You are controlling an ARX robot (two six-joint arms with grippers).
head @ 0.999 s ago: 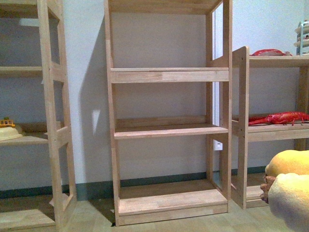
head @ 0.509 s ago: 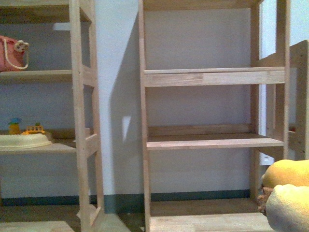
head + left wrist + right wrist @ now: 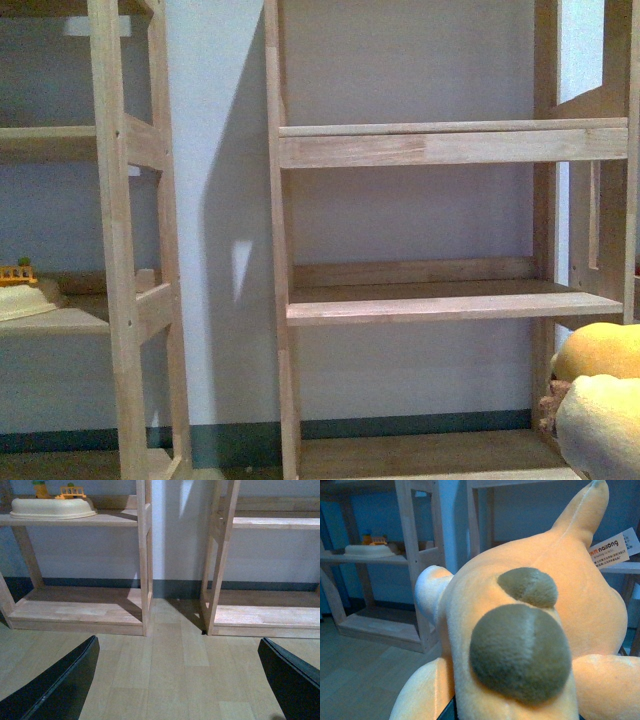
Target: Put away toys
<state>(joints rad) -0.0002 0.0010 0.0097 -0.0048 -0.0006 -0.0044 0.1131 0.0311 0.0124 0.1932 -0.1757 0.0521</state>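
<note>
Bulging beside flat pale wooden shelves (image 3: 430,305), a rounded, fuzzy orange plush animal (image 3: 603,352).

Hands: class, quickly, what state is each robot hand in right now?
Left hand: open, empty.
Right hand: holding the orange plush toy; its fingers are hidden behind it.

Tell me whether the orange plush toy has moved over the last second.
Yes. The plush toy has shifted leftward against the middle shelf unit: earlier it sat right of that unit's right post, now it overlaps it.
</note>
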